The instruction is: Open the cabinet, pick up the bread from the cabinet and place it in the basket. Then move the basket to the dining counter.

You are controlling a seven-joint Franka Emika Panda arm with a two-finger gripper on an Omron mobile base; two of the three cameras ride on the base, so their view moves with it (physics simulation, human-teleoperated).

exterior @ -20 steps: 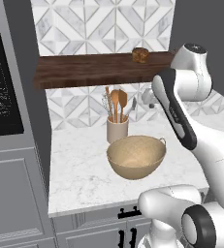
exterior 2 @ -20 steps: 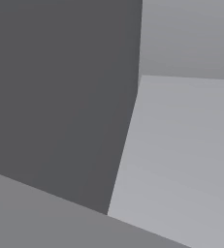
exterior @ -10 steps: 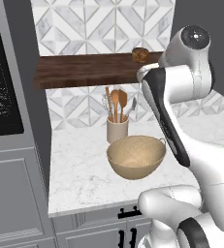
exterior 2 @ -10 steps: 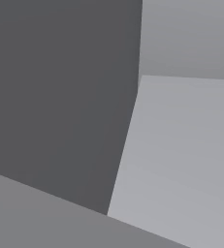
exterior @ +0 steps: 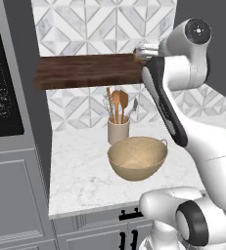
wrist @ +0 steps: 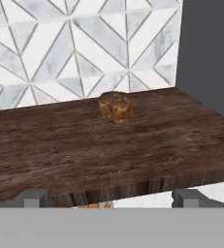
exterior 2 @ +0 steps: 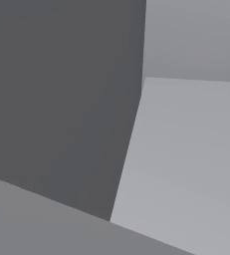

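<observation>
Hand (wrist: pixel 111 197) wide open, empty, facing one bread (wrist: pixel 116 107) on one cabinet (wrist: pixel 108 145).

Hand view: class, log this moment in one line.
phase: approach | end effector: open, empty | bread: on cabinet | basket: empty

From the left base view my own white forearm covers the right end of the dark brown wood-grain cabinet board (exterior: pixel 90 71), and the small golden-brown bread (exterior: pixel 137 56) shows as a sliver beside my wrist. My hand (wrist: pixel 108 197) shows as a broad light-grey band with two dark grey fingertips (wrist: pixel 33 197) just above it at the hand view's lower edge. The black oven (exterior: pixel 2 78) is cut by the left edge.
</observation>
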